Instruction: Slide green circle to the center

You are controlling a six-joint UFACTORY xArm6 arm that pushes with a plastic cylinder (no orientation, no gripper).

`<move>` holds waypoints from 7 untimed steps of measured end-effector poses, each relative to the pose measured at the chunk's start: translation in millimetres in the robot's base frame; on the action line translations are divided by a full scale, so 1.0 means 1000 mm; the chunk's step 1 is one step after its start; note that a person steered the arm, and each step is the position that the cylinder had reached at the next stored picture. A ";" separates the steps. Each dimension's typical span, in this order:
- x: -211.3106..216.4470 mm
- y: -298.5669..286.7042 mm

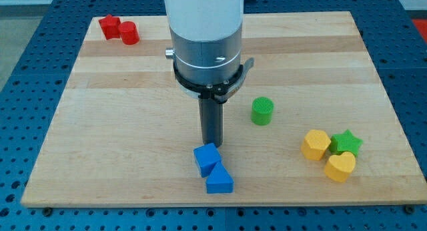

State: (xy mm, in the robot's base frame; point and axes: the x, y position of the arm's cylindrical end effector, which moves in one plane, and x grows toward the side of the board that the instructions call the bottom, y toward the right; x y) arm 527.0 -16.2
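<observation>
The green circle (262, 111) sits right of the worktop's (120, 164) middle, apart from my tip (212, 145). There are no fingers. It looks light, rigid; push its right side.

Red blocks (118, 29) top left; blue blocks (213, 169) bottom centre; yellow blocks (327, 155), green star (347, 142) right.

Bright, even, diffuse overhead light across the pale wooden worktop (120, 124). Soft, short shadows only: a faint dark patch at the foot of the tool (212, 145), small smudges under the blocks nearby. Mild sheen on the metal collar (203, 57) above the tool, white housing (203, 11) close to blown out. Sharp focus throughout, wood grain crisp, no motion blur. Slight perspective taper toward the view's top, no obvious edge bending.
</observation>
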 end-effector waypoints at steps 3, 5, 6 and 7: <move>-0.016 0.064; -0.017 0.064; -0.017 0.064; -0.017 0.087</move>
State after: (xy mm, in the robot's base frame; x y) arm 509.9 70.4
